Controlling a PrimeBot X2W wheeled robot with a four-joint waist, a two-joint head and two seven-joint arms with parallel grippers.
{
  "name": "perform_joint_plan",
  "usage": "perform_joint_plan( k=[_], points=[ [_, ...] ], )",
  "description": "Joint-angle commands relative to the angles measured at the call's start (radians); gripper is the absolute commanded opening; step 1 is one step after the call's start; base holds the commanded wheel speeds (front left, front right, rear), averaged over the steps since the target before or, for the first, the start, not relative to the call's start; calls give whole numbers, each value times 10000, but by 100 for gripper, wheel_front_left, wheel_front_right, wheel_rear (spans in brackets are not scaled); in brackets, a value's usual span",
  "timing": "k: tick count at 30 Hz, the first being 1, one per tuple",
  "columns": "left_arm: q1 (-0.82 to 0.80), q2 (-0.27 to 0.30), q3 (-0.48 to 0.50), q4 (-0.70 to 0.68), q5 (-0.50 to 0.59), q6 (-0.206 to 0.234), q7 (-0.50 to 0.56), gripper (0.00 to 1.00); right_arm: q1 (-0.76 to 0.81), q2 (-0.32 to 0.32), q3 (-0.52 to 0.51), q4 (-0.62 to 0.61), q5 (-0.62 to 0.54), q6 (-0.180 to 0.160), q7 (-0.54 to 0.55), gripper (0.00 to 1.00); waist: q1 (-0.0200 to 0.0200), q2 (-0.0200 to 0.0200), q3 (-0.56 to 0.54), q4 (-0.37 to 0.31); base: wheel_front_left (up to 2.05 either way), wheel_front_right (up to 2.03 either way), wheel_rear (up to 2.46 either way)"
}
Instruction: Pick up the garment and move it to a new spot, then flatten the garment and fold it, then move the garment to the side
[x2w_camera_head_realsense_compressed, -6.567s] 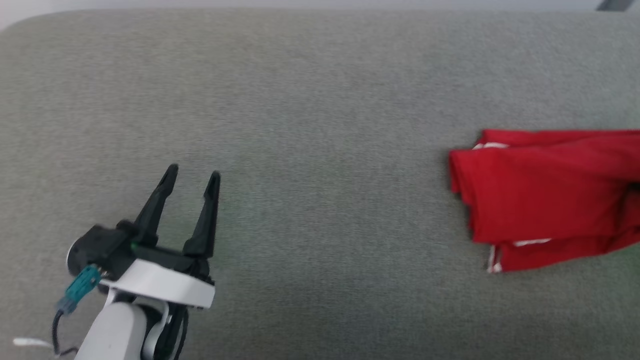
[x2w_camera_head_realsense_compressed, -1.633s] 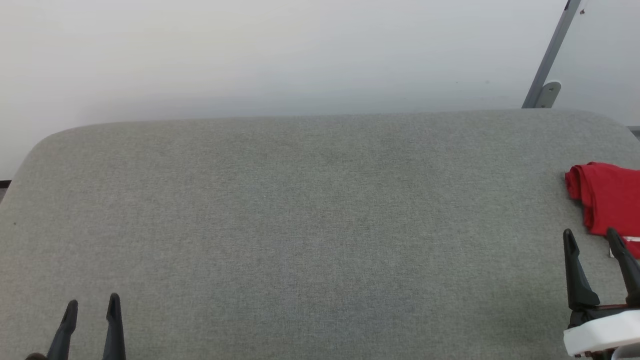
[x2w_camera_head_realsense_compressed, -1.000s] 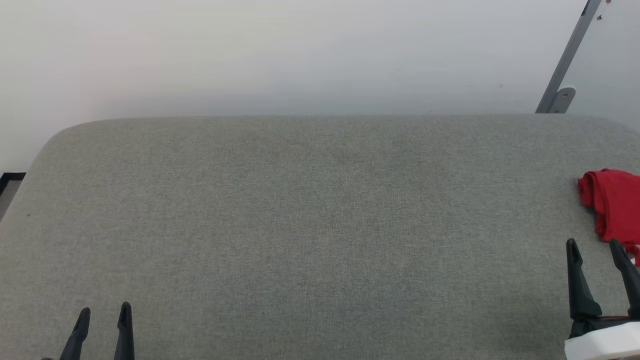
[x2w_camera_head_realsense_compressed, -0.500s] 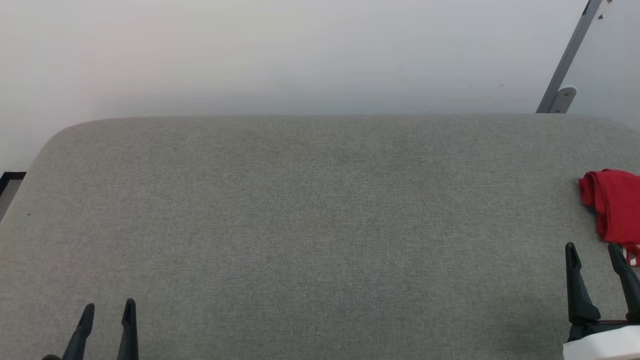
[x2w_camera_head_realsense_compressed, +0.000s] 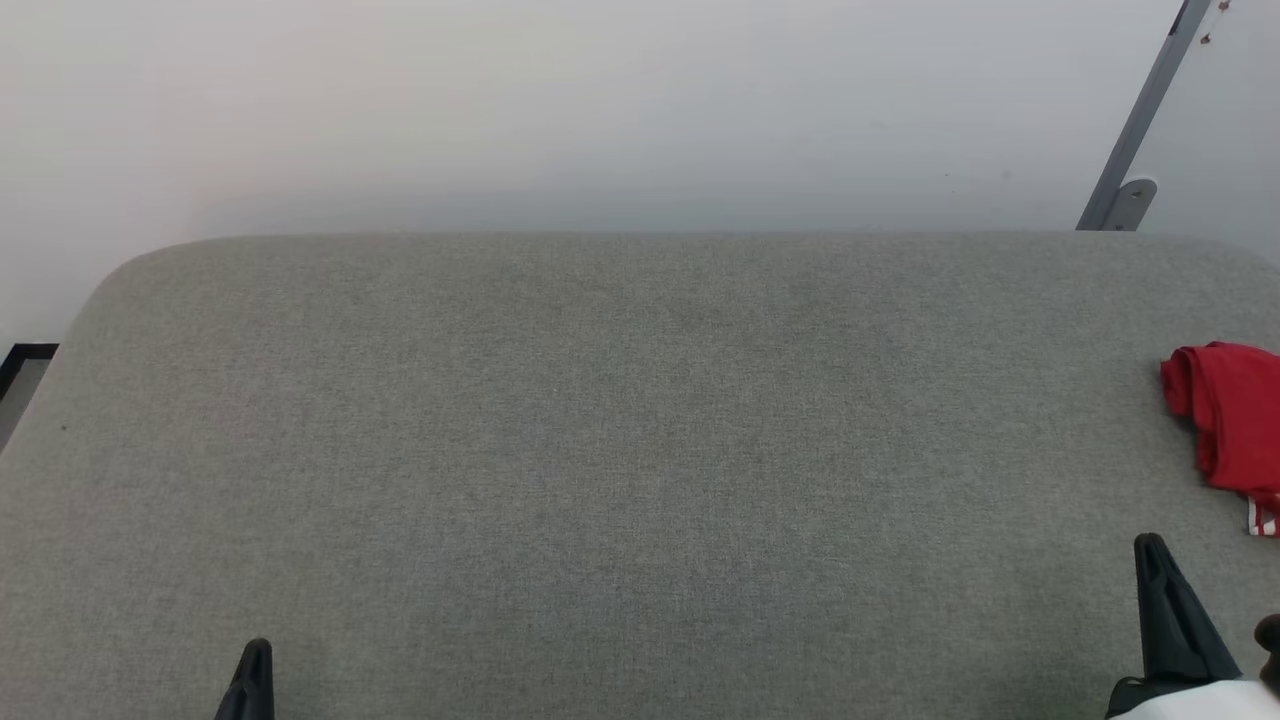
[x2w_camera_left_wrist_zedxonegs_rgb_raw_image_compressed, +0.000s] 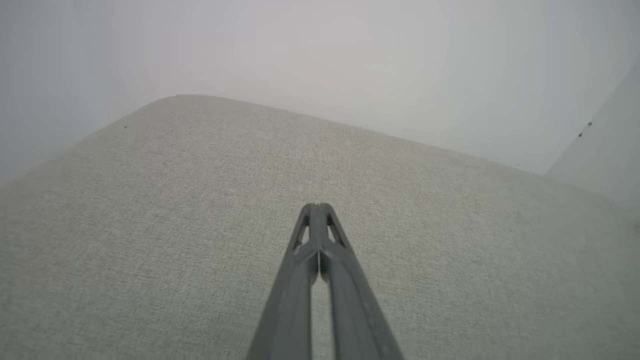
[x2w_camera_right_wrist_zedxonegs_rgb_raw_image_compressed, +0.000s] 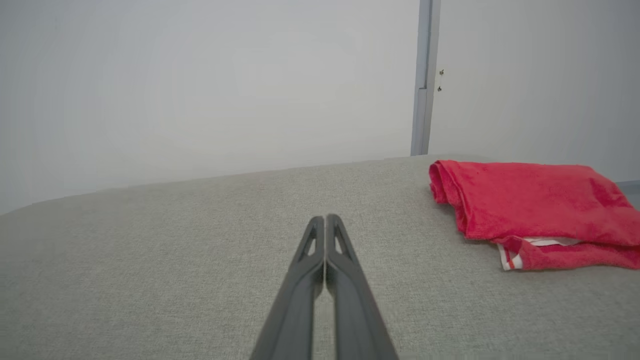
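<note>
Soft, even, bright indoor light with only faint shadow.

The pale wall (x2w_camera_head_realsense_compressed: 600, 110) darkens to a faint grey band just above the grey padded surface (x2w_camera_head_realsense_compressed: 640, 450). The head view is sharp; both wrist views look hazy and washed out, the surface's far edge slightly bowed by the wide lens. The right gripper (x2w_camera_right_wrist_zedxonegs_rgb_raw_image_compressed: 325, 220) blurs toward the bottom edge, while the garment (x2w_camera_right_wrist_zedxonegs_rgb_raw_image_compressed: 525, 205) shows crisp, saturated red.

A grey, woven-fabric desk (x2w_camera_head_realsense_compressed: 600, 450) with rounded far corners spreads wide. Directly behind its far edge rises a plain white wall (x2w_camera_head_realsense_compressed: 600, 110), evenly lit, with a soft shadow just above the desk's edge. Beyond the desk's far right corner a grey metal post (x2w_camera_head_realsense_compressed: 1140, 110) ends at a small bracket (x2w_camera_head_realsense_compressed: 1130, 203). Off the desk's left edge, a black baseboard (x2w_camera_head_realsense_compressed: 30, 352) borders grey floor (x2w_camera_head_realsense_compressed: 15, 400).
</note>
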Motion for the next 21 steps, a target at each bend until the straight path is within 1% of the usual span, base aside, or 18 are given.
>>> perform_joint_plan(
  k=[1,5,6,21],
  points=[
    [-147,49,34,-73,-401,3,98,0,-153,-20,-24,-81,419,0,106,0,0,0,3,-4,0,0,0],
    [-356,-16,46,22,-1084,4,287,0,-278,54,-22,-33,1139,0,314,0,0,0,9,-13,0,0,0],
    [-460,-48,52,72,-1414,3,379,0,-338,89,-17,-12,1487,0,411,0,0,0,13,-17,0,0,0],
    [-1159,-273,105,404,-3623,-4,1007,0,-738,335,17,136,3849,-1,1072,0,0,0,37,-48,0,0,0]
  ],
)
